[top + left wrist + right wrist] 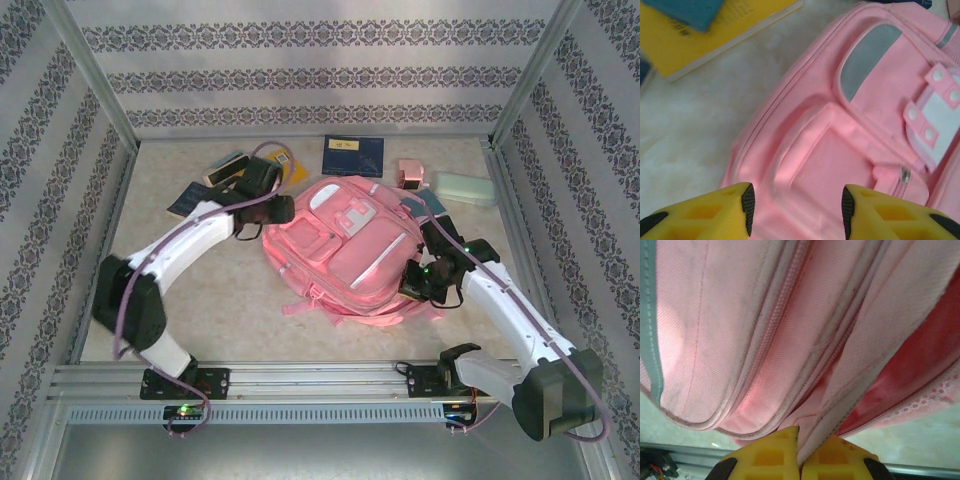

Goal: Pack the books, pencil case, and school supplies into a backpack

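The pink backpack [350, 250] lies flat mid-table, front pockets up. My left gripper [278, 210] hovers open at its upper left edge; in the left wrist view the gripper [796, 210] has nothing between its fingers, over a front pocket of the backpack [865, 125]. My right gripper [415, 282] is at the bag's right side, and the right wrist view shows the gripper [800, 460] shut on a trimmed fabric edge of the backpack [765, 340]. Books lie behind: navy [352, 155], yellow-orange [292, 168], dark blue patterned [188, 202]. The mint pencil case [465, 188] is at the back right.
A pink block [410, 173] sits left of the pencil case. A slim black-and-white bar [225, 168] lies at the back left. A teal book [425, 205] pokes out beside the right arm. The yellow book [705, 40] shows in the left wrist view. Patterned walls enclose the table.
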`<state>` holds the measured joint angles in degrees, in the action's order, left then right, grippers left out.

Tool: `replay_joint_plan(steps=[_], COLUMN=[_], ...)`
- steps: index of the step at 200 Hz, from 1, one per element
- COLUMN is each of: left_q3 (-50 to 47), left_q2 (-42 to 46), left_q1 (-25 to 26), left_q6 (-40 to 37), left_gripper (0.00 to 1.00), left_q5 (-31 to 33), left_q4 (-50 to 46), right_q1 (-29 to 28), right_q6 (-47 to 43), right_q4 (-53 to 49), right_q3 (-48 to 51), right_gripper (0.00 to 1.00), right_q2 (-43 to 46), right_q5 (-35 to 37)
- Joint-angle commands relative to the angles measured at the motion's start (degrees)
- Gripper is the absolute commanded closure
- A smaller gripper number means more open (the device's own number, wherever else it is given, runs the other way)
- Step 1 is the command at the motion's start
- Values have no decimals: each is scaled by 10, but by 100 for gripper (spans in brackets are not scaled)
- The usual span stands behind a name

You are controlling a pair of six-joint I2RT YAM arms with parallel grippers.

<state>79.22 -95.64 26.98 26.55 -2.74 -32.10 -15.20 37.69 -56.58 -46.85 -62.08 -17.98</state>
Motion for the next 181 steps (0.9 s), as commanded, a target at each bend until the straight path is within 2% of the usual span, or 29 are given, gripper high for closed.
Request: replay_joint_plan(steps=[1, 25, 50, 75, 114, 133, 160, 170, 181], left_q3=[55, 64, 26, -63, -212, -263, -307, -317, -319], left_q2=[-78, -135, -133, -71, 64, 134, 211, 224, 224], left_q1=[-5, -5, -5, -5, -6, -17, -46, -57, -69], left_q6=[-19, 5, 20, 32, 57, 77, 93, 86, 74], left_gripper=[55, 65, 69, 68, 66, 65, 63, 62, 61], left_q5=[-61, -121, -103, -72, -46, -19, 11, 11, 9], left_q4=[18, 31, 11, -3, -28, -54, -82, -82, -84], right_q1=[8, 11, 14, 15, 12, 4, -27, -36, -39], right_q6=[16, 7, 3, 5, 9, 15, 10, 5, 1], right_q4=[27, 19, 26, 51, 102, 136, 169, 166, 153], right_q3=[2, -1, 1, 10, 26, 30, 8, -7, -24], right_gripper=[100, 100, 100, 98, 84, 79, 77, 73, 63], right_q2=[-2, -2, -4, -10, -33, -54, -101, -112, -111], right_q5=[32, 58, 65, 54, 10, -14, -34, -25, -5])
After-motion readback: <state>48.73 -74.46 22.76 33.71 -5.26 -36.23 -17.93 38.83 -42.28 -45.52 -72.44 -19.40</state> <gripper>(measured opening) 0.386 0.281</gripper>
